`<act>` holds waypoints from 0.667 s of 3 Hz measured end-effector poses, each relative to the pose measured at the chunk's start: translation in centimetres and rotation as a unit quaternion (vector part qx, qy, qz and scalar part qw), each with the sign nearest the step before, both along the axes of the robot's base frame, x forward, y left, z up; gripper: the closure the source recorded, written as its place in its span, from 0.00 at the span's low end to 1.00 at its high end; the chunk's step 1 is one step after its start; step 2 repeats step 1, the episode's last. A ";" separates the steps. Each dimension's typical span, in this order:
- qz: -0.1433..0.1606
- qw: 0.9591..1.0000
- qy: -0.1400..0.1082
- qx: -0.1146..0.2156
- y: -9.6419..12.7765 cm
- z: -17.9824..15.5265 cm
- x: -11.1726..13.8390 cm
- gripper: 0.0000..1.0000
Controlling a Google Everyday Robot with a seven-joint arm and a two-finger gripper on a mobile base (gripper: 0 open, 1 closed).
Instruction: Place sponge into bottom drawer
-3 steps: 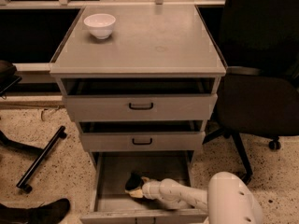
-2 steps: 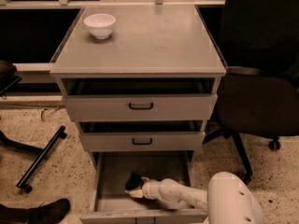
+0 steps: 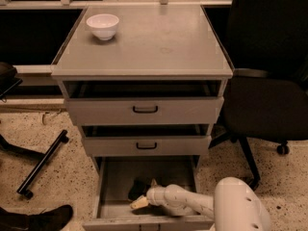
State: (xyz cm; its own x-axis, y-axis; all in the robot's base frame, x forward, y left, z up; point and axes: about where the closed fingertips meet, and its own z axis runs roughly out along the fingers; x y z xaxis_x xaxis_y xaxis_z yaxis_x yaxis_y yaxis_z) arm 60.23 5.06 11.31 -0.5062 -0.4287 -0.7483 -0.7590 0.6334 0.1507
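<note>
Floor (image 3: 72, 177) at the far left carries a black bar (image 3: 42, 163) lying at a slant, with a dark shoe (image 3: 50, 217) in the bottom corner. Next comes the grey cabinet (image 3: 159, 42), with a white bowl (image 3: 102, 26) standing upright near the back left of its top. The top drawer (image 3: 144, 110) and the middle drawer (image 3: 146, 147) each sit a little way out. Below them the bottom drawer (image 3: 159, 172) is pulled well open, showing its plain grey tray.

Inside that tray, left of centre and toward the front, lies a dark shape, which I take to be the sponge (image 3: 136, 188), with a pale yellow gripper finger just below it. The gripper (image 3: 142, 200) is down in the drawer right against it, reaching in from the right. It is open and has let go of the sponge. The white arm (image 3: 187, 203) runs back from it over the drawer's front edge to the lower right. An office chair (image 3: 267, 100) stands beside the cabinet on the far right.

The sponge should handle as a very light, soft thing. Its foam gives under a squeeze and springs back, while the rough scouring face offers friction instead of slip. It is not fragile, so a short drop onto the tray should do no harm. The best hold is probably across the two long edges at mid-length, with gentle pressure. Being so light, it might cling to the gripper on release.
</note>
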 end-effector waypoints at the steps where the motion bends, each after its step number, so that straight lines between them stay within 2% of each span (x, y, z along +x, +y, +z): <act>1: 0.000 1.000 0.000 0.000 0.0 0.0 0.0 0.00; 2: 0.000 1.000 0.000 0.000 0.0 0.0 0.0 0.00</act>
